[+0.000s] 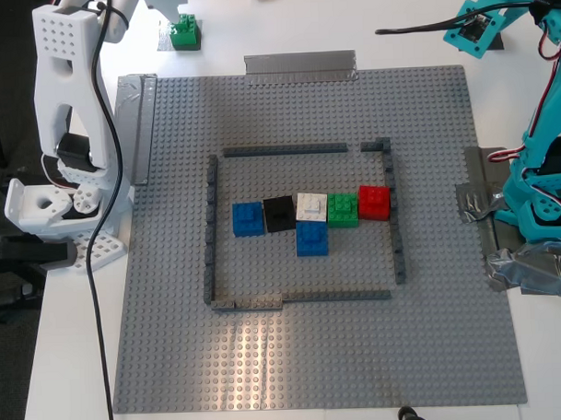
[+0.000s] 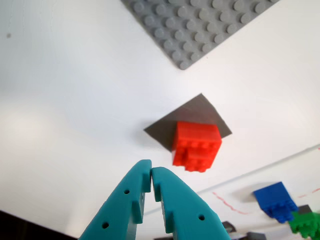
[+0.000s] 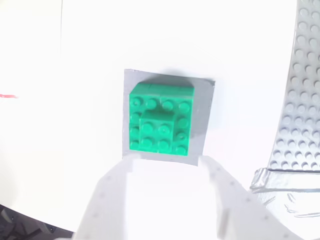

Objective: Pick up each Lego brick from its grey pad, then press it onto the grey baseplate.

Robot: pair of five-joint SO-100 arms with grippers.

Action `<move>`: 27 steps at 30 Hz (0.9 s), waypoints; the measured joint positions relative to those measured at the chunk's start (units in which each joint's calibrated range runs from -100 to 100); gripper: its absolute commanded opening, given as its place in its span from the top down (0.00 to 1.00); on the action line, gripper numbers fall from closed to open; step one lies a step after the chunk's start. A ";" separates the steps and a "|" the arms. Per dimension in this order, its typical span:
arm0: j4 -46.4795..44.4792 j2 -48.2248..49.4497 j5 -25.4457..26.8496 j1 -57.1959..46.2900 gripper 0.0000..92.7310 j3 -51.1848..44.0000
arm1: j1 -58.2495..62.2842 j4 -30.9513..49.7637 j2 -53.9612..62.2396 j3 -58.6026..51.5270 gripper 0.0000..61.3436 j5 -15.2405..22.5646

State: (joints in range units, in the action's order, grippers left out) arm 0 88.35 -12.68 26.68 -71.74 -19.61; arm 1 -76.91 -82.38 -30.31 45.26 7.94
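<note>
In the first wrist view a red brick (image 2: 197, 145) sits on a dark grey pad (image 2: 199, 108) on the white table. My first gripper (image 2: 151, 172), teal, is shut and empty, with its tips a short way from the brick. In the second wrist view a green brick (image 3: 160, 122) sits on its grey pad (image 3: 203, 125). My second gripper (image 3: 167, 165), white, is open with its fingers at the pad's near edge. The green brick (image 1: 184, 31) also shows at the top left of the exterior view, beyond the grey baseplate (image 1: 313, 356). The red brick's pad is mostly hidden behind the teal gripper in the exterior view.
Inside the baseplate's dark outline (image 1: 210, 231) stand blue (image 1: 248, 218), black (image 1: 279, 213), white (image 1: 311, 206), green (image 1: 342, 209), red (image 1: 374, 202) and a second blue (image 1: 311, 238) brick. Tape strips (image 1: 299, 66) hold the plate's edges. The white arm's base (image 1: 66, 134) stands at the exterior view's left, the teal one (image 1: 543, 192) at its right.
</note>
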 measured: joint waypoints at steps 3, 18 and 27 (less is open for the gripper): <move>-0.35 -0.42 1.57 -0.59 1.00 -3.32 | -0.18 0.16 -1.81 1.26 0.62 0.54; 9.22 -3.72 9.04 -2.22 0.84 -14.93 | -0.73 3.94 -5.70 1.35 0.64 0.00; 7.91 -8.45 8.83 -5.18 0.81 -16.00 | -0.73 4.83 -6.39 1.45 0.73 -0.05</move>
State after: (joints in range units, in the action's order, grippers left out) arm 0 96.26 -21.13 35.51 -76.91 -35.61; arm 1 -77.64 -77.55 -36.70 46.71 7.89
